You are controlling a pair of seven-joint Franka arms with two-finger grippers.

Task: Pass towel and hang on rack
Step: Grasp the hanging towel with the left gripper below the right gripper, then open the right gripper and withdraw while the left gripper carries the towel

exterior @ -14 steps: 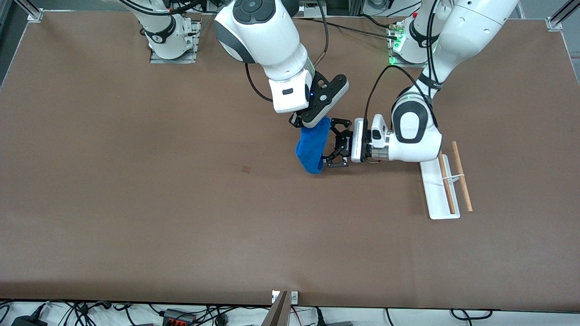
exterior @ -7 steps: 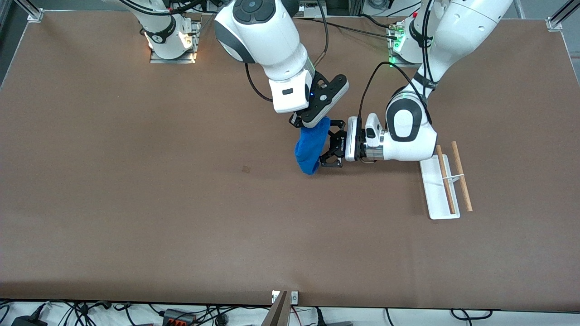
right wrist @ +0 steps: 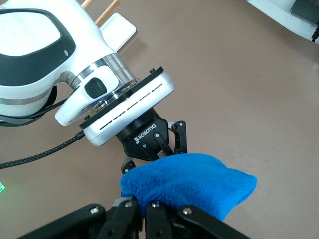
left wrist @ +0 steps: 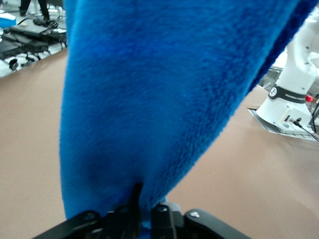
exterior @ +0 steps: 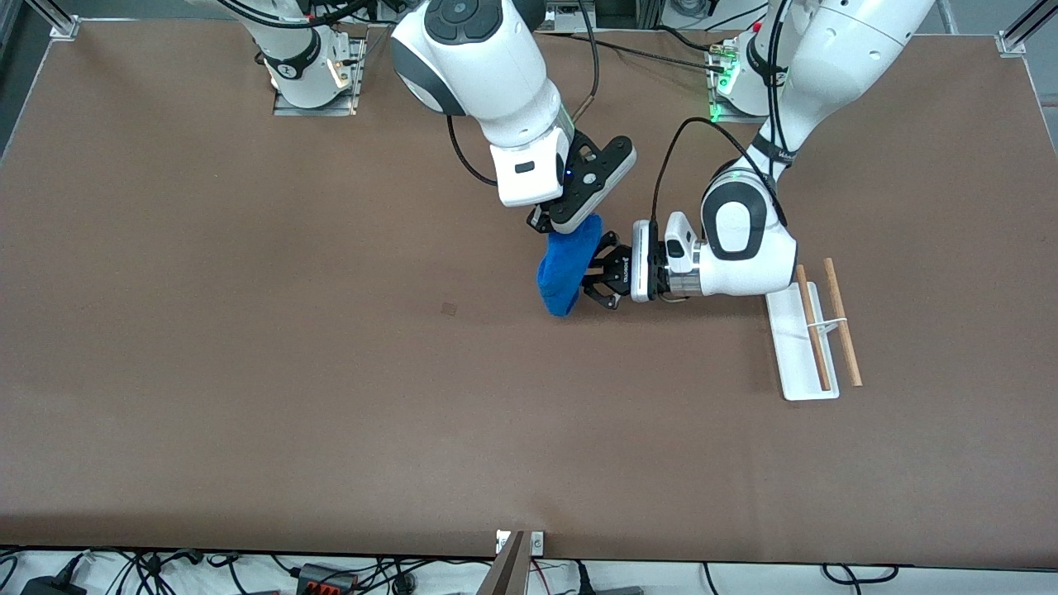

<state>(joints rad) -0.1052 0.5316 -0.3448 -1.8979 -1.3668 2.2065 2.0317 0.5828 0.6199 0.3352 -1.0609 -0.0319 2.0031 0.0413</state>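
The blue towel (exterior: 564,273) hangs in the air over the middle of the table, held by both grippers. My right gripper (exterior: 570,225) points down and is shut on the towel's top edge (right wrist: 189,185). My left gripper (exterior: 587,279) lies level, comes in from the rack's side and is shut on the towel's middle; the cloth (left wrist: 149,99) fills the left wrist view, pinched between the fingers. The left gripper (right wrist: 152,144) also shows in the right wrist view, pressed into the towel. The rack (exterior: 795,347) stands toward the left arm's end of the table, its two wooden rods (exterior: 841,322) bare.
The right arm's base (left wrist: 291,97) shows past the towel in the left wrist view. A small dark mark (exterior: 449,309) lies on the brown table (exterior: 248,372). Cables run along the table's front edge (exterior: 331,574). The left arm's forearm hangs just above the rack's end.
My left gripper has moved in toward the towel and closed on it, pulling the cloth slightly in. The right gripper has held still, shut on the towel's top.
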